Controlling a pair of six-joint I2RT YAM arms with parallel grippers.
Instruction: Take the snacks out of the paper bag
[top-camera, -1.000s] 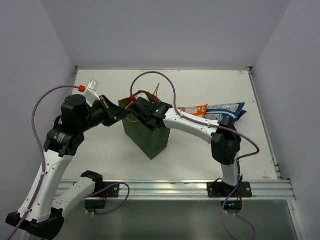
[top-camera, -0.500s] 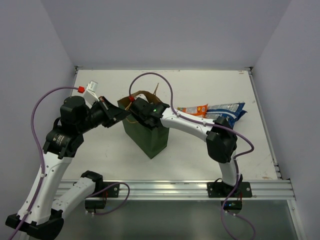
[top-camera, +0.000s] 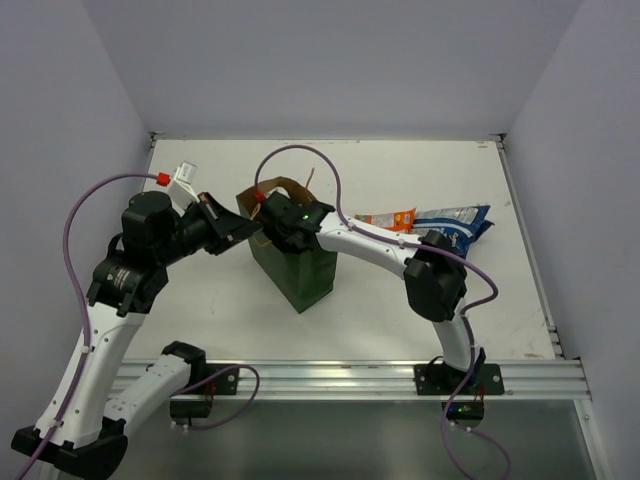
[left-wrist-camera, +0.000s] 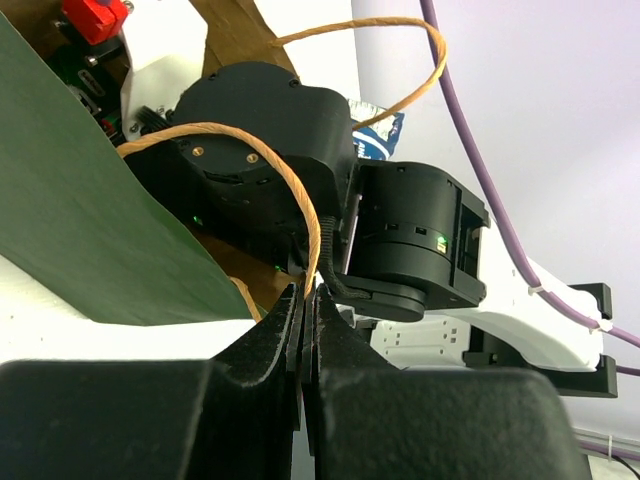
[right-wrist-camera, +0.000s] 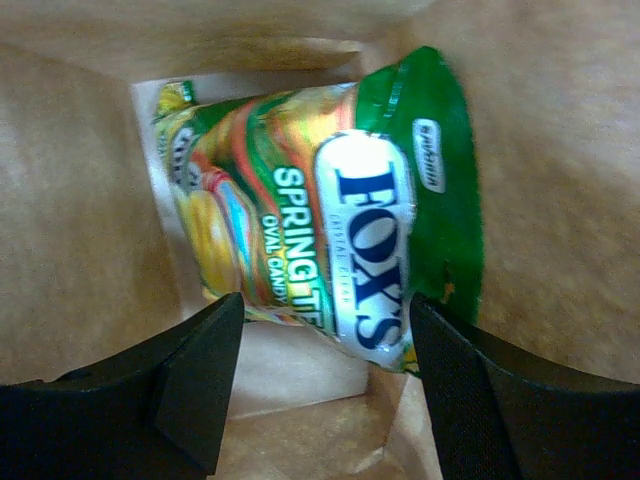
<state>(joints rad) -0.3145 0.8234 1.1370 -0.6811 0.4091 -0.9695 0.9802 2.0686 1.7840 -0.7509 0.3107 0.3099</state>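
Observation:
The dark green paper bag (top-camera: 300, 275) stands upright mid-table. My left gripper (top-camera: 240, 228) is shut on its thin orange loop handle (left-wrist-camera: 270, 150) at the bag's left rim; in the left wrist view the jaws (left-wrist-camera: 308, 300) pinch the string. My right gripper reaches down into the bag's mouth, so only its wrist (top-camera: 290, 215) shows from above. In the right wrist view it (right-wrist-camera: 320, 310) is open inside the brown kraft interior (right-wrist-camera: 80, 200), its fingers on either side of the lower end of a green-and-yellow candy packet (right-wrist-camera: 330, 210) lying at the bottom.
An orange packet (top-camera: 393, 219) and a larger blue-and-white bag (top-camera: 455, 220) lie on the table to the right of the paper bag, behind my right arm. White walls close in the table on the left, back and right.
My right wrist has moved a little left and deeper into the bag's mouth. The bag has shifted slightly. My left gripper has kept its hold in place.

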